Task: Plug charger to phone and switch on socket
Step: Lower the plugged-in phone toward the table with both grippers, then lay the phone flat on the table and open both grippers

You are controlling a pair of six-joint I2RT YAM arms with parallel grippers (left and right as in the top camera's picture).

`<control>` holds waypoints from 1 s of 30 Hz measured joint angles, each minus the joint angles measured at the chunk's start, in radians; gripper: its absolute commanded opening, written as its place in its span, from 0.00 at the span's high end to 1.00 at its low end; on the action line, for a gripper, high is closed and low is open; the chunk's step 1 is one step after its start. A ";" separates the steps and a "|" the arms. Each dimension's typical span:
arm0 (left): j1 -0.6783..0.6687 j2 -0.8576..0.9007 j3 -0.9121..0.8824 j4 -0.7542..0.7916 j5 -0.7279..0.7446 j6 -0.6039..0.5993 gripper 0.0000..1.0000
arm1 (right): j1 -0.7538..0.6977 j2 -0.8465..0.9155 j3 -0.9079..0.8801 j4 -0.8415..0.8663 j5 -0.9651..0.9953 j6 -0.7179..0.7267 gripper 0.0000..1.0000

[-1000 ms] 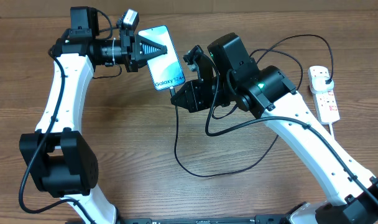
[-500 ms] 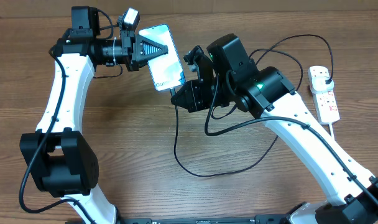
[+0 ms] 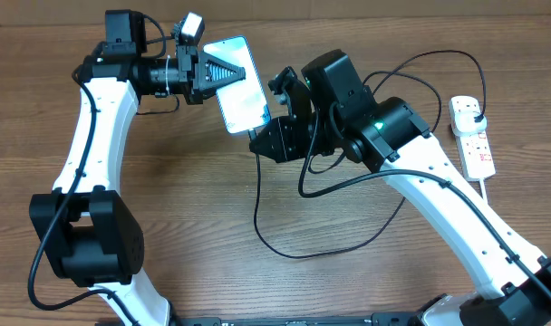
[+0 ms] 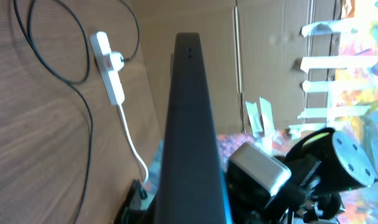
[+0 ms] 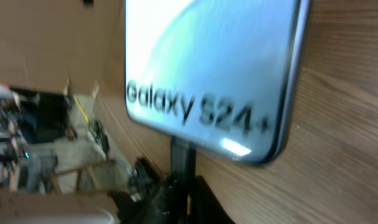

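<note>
My left gripper (image 3: 214, 74) is shut on the phone (image 3: 238, 84), holding it tilted above the table; its light screen reads "Galaxy S24" (image 5: 207, 68). In the left wrist view the phone's dark edge (image 4: 192, 124) fills the middle. My right gripper (image 3: 263, 139) is starting to open around the charger's black connector tip (image 5: 181, 158), which meets the phone's bottom edge. The thin black charger cable (image 3: 285, 249) loops over the table and runs to its white plug in the socket (image 3: 472, 136), a white power strip at the far right, also in the left wrist view (image 4: 109, 68).
The socket's white cord (image 3: 489, 192) runs toward the right front edge. The cable's loop lies in front of the right arm. A cardboard wall (image 4: 263, 50) stands behind the table.
The phone sits as before in my left gripper, and glare now hides part of its text. Both arms are nearly still.
</note>
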 measured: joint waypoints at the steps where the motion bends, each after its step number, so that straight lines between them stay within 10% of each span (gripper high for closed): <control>1: -0.005 0.000 0.000 -0.004 0.000 0.000 0.96 | -0.003 0.000 0.000 0.012 0.011 0.000 0.65; 18: -0.044 0.002 -0.012 -0.264 -0.562 0.208 0.96 | -0.040 -0.001 0.000 -0.108 0.148 0.005 0.43; 30: -0.043 0.273 -0.026 -0.263 -0.613 0.372 0.96 | -0.058 -0.001 0.000 -0.134 0.172 0.005 0.43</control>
